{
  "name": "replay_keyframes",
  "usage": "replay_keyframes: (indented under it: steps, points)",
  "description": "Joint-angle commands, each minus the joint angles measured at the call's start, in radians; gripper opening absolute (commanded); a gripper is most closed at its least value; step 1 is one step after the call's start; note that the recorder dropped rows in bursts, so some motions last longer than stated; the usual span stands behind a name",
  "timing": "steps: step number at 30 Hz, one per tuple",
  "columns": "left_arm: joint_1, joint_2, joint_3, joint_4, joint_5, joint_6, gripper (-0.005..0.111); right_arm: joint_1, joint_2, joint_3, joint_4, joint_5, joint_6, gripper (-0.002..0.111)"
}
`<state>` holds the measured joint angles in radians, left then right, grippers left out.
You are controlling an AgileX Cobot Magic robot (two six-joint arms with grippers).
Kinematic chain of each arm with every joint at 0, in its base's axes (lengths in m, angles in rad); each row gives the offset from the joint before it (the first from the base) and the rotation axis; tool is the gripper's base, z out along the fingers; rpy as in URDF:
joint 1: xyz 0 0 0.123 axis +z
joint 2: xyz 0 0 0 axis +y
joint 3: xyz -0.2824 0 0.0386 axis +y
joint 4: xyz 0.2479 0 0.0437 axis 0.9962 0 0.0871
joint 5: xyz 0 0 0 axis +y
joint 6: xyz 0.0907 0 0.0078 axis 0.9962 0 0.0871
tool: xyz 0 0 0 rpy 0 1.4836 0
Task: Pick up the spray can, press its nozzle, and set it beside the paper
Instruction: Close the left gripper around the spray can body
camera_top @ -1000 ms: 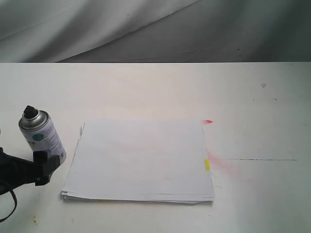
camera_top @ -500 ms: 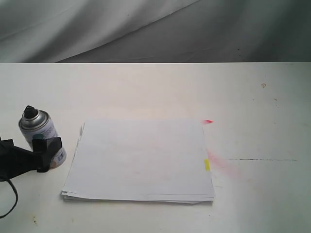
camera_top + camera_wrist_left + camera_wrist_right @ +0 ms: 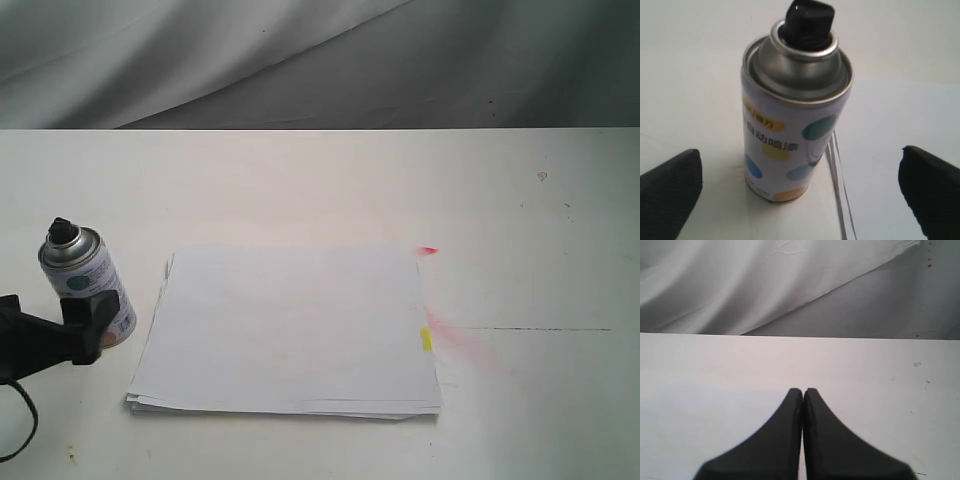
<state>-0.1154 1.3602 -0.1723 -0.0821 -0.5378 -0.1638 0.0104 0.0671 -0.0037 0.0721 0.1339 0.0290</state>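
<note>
The spray can [image 3: 88, 280] stands upright on the table just left of the paper [image 3: 290, 325], its black nozzle [image 3: 62, 231] on top. In the left wrist view the can [image 3: 790, 120] and nozzle [image 3: 809, 22] fill the middle, with the paper's edge [image 3: 837, 190] beside the base. My left gripper [image 3: 78, 335] is open at the can's lower part. Its black fingers [image 3: 670, 192] stand wide apart on either side, not touching the can. My right gripper [image 3: 803, 392] is shut on nothing above bare table and does not show in the exterior view.
A small yellow mark [image 3: 426, 339] sits at the paper's right edge, with a red spot [image 3: 429, 250] and a pink smear [image 3: 462, 342] on the table [image 3: 520, 220] nearby. Grey cloth [image 3: 300, 60] hangs behind the table's far edge.
My left gripper rose beside the can, then drew back a little to the left. The can and the paper have not moved.
</note>
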Motion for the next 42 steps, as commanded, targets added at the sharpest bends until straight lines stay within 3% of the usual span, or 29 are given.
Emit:
replay_keyframes:
  steps: [1, 19, 30, 42]
  points:
    - [-0.005, 0.105, 0.005, -0.011, -0.104, 0.010, 0.101, -0.001, -0.005, 0.004, -0.002, 0.002, 0.003, 0.000]
    - [-0.005, 0.448, -0.005, -0.049, -0.567, 0.061, 0.101, -0.001, -0.005, 0.004, -0.002, 0.002, 0.003, 0.000]
    - [-0.005, 0.556, -0.125, -0.067, -0.559, 0.090, 0.101, -0.001, -0.005, 0.004, -0.002, 0.002, 0.003, 0.000]
    - [-0.005, 0.573, -0.137, -0.101, -0.562, 0.093, 0.101, -0.001, -0.005, 0.004, 0.000, 0.002, 0.003, 0.000]
